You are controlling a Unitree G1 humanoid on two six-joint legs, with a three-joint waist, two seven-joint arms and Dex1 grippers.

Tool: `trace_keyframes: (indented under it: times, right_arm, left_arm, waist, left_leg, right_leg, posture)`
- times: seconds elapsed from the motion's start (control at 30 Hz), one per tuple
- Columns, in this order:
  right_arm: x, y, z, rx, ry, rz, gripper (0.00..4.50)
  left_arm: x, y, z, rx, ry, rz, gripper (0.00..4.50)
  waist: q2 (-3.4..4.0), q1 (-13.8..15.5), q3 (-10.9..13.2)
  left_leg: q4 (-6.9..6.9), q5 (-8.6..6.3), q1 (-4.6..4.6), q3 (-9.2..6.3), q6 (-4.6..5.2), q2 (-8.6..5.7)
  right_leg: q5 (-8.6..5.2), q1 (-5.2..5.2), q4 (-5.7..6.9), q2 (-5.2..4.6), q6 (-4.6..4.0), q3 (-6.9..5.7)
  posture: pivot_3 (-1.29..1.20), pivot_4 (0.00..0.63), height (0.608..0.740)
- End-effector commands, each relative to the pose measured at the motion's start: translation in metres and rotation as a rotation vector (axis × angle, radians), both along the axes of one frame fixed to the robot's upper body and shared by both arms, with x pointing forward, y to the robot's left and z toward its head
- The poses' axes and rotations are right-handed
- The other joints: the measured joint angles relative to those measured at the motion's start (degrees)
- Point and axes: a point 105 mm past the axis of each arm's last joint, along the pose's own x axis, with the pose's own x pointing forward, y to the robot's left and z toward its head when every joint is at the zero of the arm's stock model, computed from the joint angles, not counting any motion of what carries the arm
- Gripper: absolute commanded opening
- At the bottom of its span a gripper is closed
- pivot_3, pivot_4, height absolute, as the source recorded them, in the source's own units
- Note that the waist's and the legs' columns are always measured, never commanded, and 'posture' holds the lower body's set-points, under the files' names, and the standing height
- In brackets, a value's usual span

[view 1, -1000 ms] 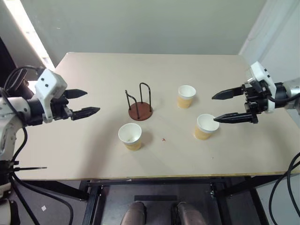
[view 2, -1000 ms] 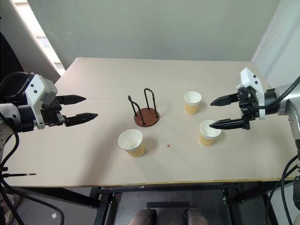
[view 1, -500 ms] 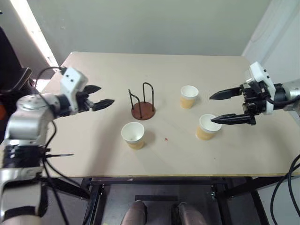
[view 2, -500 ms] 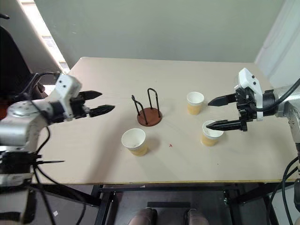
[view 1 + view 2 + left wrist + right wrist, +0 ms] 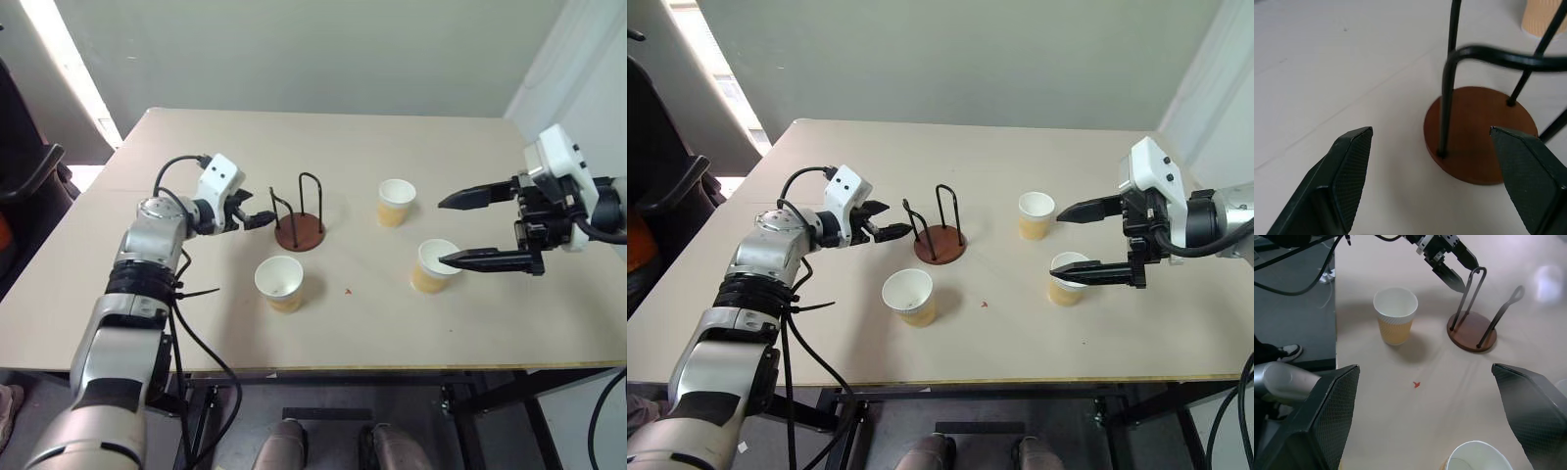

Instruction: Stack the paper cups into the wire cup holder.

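Observation:
The wire cup holder (image 5: 299, 231) stands mid-table, a reddish-brown disc with black wire loops and no cup in it. Three paper cups stand upright: one in front of the holder (image 5: 279, 282), one to its right (image 5: 396, 201), one further right and nearer (image 5: 432, 264). My left gripper (image 5: 253, 213) is open and holds nothing, its tips just left of the holder's wires; the left wrist view shows the holder's base (image 5: 1481, 137) close ahead. My right gripper (image 5: 443, 232) hangs open and holds nothing, its lower finger over the near right cup (image 5: 1476, 460).
The beige table (image 5: 196, 323) has bare surface at its left and front. A small red speck (image 5: 347, 290) lies between the front cup and the near right cup. A grey wall rises behind the table's far edge.
My left gripper has swung in from the table's left side and down to the holder's left edge. My right gripper has risen slightly, still open above the near right cup.

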Motion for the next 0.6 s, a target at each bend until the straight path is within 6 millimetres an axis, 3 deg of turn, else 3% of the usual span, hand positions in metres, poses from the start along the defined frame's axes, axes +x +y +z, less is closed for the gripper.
trace_keyframes:
  times: [0.03,0.3,0.43,0.6]
  right_arm:
    - [-0.007,-0.001,0.011,0.006,-0.054,-0.008,4.5]
    - [-0.01,-0.003,0.008,-0.004,-0.048,-0.031,4.5]
    - [-0.012,-0.003,0.006,-0.008,-0.047,-0.036,4.5]
    - [-0.012,-0.004,0.007,-0.004,-0.052,-0.043,4.5]
  left_arm:
    - [0.007,-0.011,0.01,-0.016,-0.047,-0.006,4.09]
    - [0.019,-0.036,0.017,-0.045,-0.084,-0.009,4.09]
    - [0.02,-0.046,0.025,-0.05,-0.108,-0.046,3.25]
    - [0.019,-0.044,0.029,-0.054,-0.112,-0.051,1.45]
  waist:
    - [0.0,0.06,0.0]
    - [0.0,0.21,0.0]
    - [0.0,0.3,0.0]
    - [0.0,0.2,0.0]
  left_leg:
    - [0.04,0.0,0.01,-0.01,0.01,-0.04]
    - [0.33,0.06,-0.04,0.06,0.1,-0.3]
    - [0.52,0.04,-0.05,0.1,0.13,-0.48]
    - [0.94,-0.14,-0.03,0.4,0.43,-0.75]
  right_leg:
    - [-0.01,0.04,0.0,-0.01,0.06,0.03]
    - [-0.09,0.21,-0.11,-0.06,0.63,0.39]
    - [-0.31,0.32,-0.1,-0.03,1.0,0.73]
    - [-0.48,0.34,-0.08,-0.02,1.45,1.34]
  posture:
    - [0.0,0.15,0.74]
    - [0.0,0.15,0.74]
    - [0.0,0.15,0.74]
    - [0.0,0.15,0.74]
